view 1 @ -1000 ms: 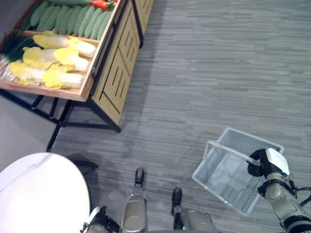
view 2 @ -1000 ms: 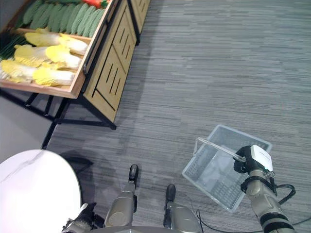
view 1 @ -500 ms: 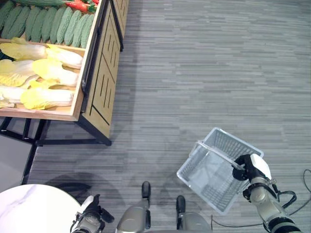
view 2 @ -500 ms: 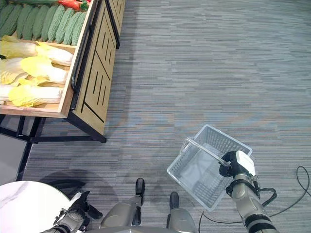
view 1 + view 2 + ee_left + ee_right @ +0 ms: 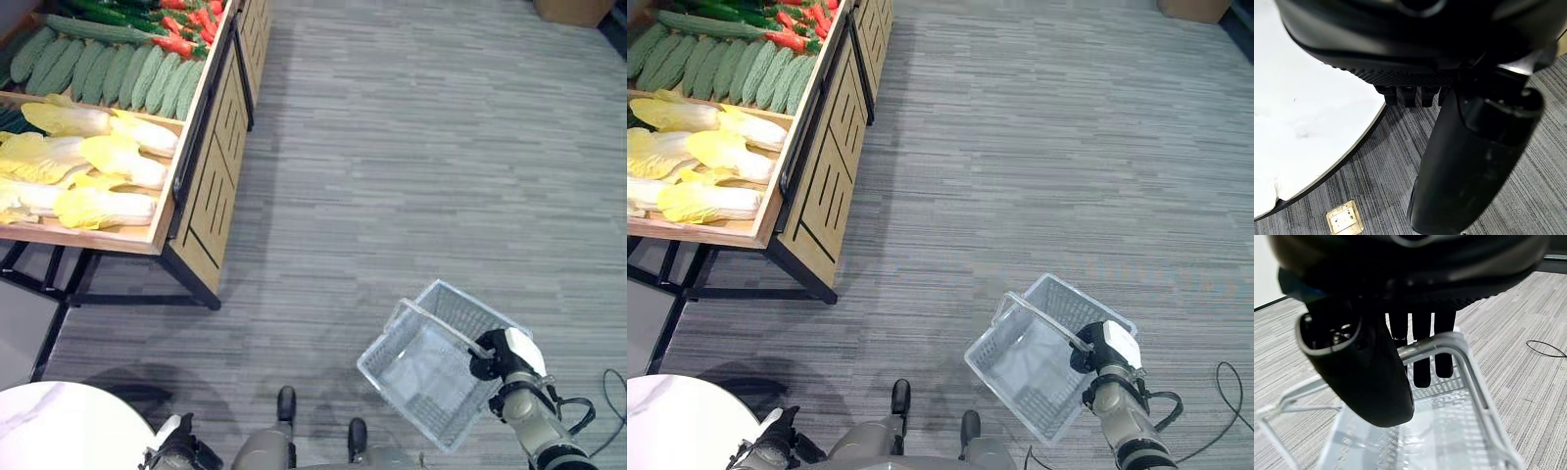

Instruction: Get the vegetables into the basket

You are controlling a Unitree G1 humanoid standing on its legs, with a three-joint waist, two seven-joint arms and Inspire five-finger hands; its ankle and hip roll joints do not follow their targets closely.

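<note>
A pale plastic basket (image 5: pixel 423 370) hangs low over the grey floor at my right side. My right hand (image 5: pixel 502 354) is shut on its handle (image 5: pixel 1425 346), with fingers (image 5: pixel 1421 367) curled over the bar and nothing inside the basket. On a wooden stand (image 5: pixel 201 186) at the far left lie yellow cabbages (image 5: pixel 93 162), green gourds (image 5: pixel 108 69) and red vegetables (image 5: pixel 186 24). My left hand (image 5: pixel 173 455) hangs low beside a white round table (image 5: pixel 1303 98), its fingers relaxed and holding nothing.
The stand has dark metal legs (image 5: pixel 69 284) and slatted wooden sides. The round table (image 5: pixel 59 431) sits at my lower left. A floor socket plate (image 5: pixel 1344 223) lies near it. A brown box (image 5: pixel 573 10) stands far right. Grey carpet (image 5: pixel 411 166) spreads between stand and basket.
The whole picture has shifted, so the camera moved: the stand now shows more of its far rows and less of the table shows. My right hand keeps the basket.
</note>
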